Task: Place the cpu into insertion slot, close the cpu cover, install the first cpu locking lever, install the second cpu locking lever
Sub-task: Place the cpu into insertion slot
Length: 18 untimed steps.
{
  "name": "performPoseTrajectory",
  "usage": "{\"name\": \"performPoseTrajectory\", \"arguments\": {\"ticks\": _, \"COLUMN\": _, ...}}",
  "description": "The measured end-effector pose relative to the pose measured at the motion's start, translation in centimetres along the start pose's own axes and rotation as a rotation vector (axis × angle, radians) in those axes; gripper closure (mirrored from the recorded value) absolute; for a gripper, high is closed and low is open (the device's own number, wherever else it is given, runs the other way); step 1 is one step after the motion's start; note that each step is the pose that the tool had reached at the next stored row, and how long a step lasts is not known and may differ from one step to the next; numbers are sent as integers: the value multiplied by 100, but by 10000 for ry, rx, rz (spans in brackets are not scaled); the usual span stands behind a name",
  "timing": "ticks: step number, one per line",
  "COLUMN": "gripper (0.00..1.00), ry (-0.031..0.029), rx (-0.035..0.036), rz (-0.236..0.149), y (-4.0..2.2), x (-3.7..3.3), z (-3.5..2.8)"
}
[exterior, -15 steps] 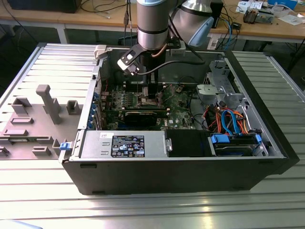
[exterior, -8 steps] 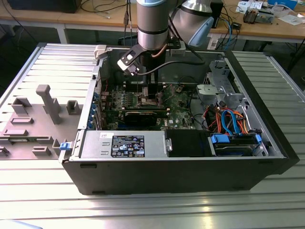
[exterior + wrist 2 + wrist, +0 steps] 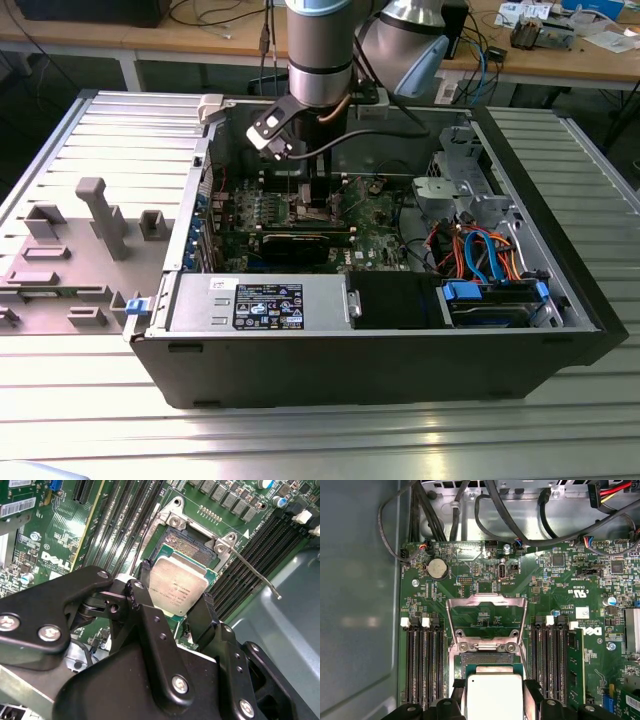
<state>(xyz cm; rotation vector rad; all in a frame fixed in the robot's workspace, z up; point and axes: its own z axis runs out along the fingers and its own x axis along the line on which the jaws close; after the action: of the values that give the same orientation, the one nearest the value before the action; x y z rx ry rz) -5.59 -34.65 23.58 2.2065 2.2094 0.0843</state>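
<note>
Gripping the cpu (image 3: 180, 582) by two opposite edges, the gripper (image 3: 176, 587) is clenched on it, with the black fingers (image 3: 202, 612) pressed to the chip's sides in both wrist views. The chip sits over the insertion slot (image 3: 192, 547) and covers its near part; the golden contact field beyond is exposed. Cannot tell if any edge touches the socket rim. The cpu cover (image 3: 487, 600) stands swung open past the slot, and a locking lever (image 3: 255, 572) sticks out free beside it.

In the exterior view the arm (image 3: 320, 50) is at upper centre of the frame, reaching into the open computer case (image 3: 400, 370) over the green board (image 3: 385, 215).

Risks, as I judge them:
- The chip looks offset from the socket square, so lowering it like this could land a corner on the contacts and bend them.
- A tilted release could leave it cocked on the rim.
- The fingers are close to the memory slots (image 3: 425, 665) and the raised cover, so a sideways correction could snag either.
</note>
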Motion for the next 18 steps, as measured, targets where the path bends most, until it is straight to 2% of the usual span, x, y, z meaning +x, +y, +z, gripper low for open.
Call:
{"name": "performPoseTrajectory", "arguments": {"ticks": 14, "gripper": 46, "ry": 3, "rx": -1, "rz": 5, "y": -1, "x": 6, "z": 21}}
{"name": "performPoseTrajectory", "arguments": {"ticks": 18, "gripper": 46, "ry": 5, "rx": 1, "rz": -64, "y": -3, "x": 19, "z": 77}}
